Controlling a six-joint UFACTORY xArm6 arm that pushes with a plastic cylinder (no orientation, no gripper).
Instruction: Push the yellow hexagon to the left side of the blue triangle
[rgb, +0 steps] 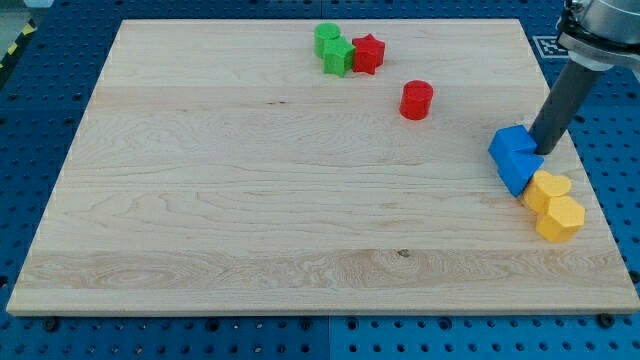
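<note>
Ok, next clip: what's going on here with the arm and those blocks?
A single arm with a dark rod is working on a wooden board. My tip sits at the view's right, against the upper right of two blue blocks. The yellow hexagon lies just below and right of them, touching another yellow block, so it is not yet left of the blue. Two green blocks, a red star and a red cylinder sit apart near the top.

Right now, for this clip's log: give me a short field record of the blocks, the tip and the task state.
board: wooden board
my tip: at the view's right, touching or nearly touching the upper blue block
blue: second blue block just below it
yellow: yellow hexagon and another yellow block, right of and below the blues
red: red star, red cylinder
green: two green blocks at the view's top
task state: hexagon not yet left of the blues
</note>
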